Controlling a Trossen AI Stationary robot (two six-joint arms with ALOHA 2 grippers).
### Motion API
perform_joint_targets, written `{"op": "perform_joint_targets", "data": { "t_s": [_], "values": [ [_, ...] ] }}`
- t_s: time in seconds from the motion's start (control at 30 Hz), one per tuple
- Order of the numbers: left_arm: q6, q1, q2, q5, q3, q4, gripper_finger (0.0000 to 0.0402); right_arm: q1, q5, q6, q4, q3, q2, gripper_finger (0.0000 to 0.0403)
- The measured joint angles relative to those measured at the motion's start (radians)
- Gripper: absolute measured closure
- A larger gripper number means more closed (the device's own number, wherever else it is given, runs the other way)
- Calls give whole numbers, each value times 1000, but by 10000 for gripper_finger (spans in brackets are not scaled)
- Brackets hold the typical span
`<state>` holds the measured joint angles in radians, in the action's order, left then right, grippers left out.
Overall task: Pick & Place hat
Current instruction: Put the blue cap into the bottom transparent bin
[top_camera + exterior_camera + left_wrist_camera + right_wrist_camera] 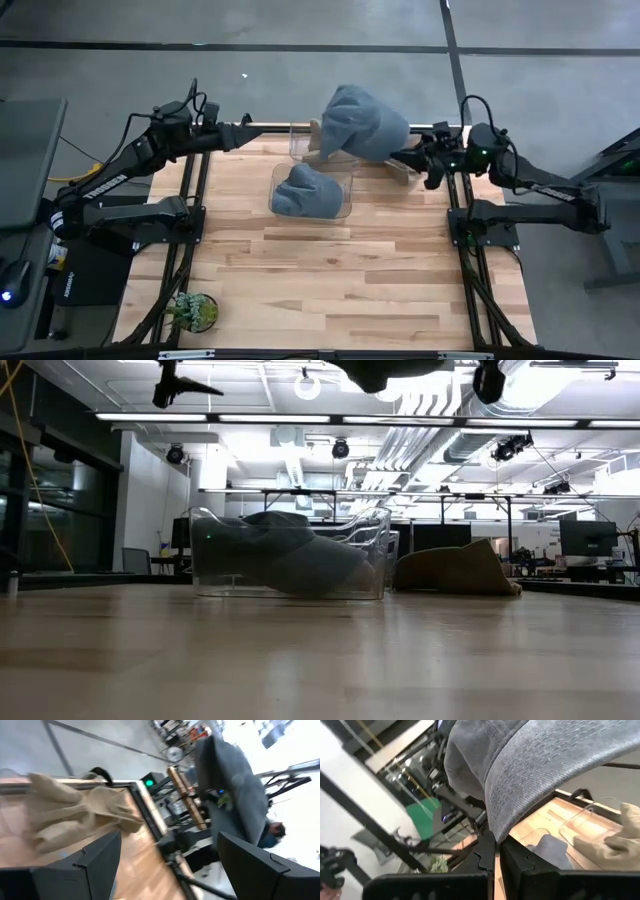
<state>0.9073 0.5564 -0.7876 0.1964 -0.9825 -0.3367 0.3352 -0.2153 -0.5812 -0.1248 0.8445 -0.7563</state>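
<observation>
A grey-blue hat (362, 122) is held high above the table's far edge by my right gripper (402, 157), which is shut on it. In the low view only the hat's underside (392, 370) shows, at the picture's top. A second grey hat (308, 190) lies inside a clear bin (345, 172). A tan hat (318, 140) rests on the table beyond the bin, partly hidden under the lifted hat. My left gripper (250, 134) hovers open near the far edge, left of the tan hat (75, 815). My right gripper pinches the grey-blue hat's lower edge (496, 831) between its two fingers (519, 861). It comes roughly level from the table's right. The hat is lifted clear of the table and bulges out beyond the fingers toward the left.
The clear bin (290, 555) stands mid-table toward the far side, with a second clear container (298, 138) behind it. A small potted plant (192, 311) sits at the near left corner. Bare wood stretches across the near half of the table (340, 290).
</observation>
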Motion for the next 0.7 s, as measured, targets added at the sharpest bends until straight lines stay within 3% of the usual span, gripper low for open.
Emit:
{"op": "perform_joint_targets", "data": {
  "t_s": [0.7],
  "values": [
    [251,-1,-150,228,0,317,99,-149,45,40,98,60,-187,401]
  ]
}}
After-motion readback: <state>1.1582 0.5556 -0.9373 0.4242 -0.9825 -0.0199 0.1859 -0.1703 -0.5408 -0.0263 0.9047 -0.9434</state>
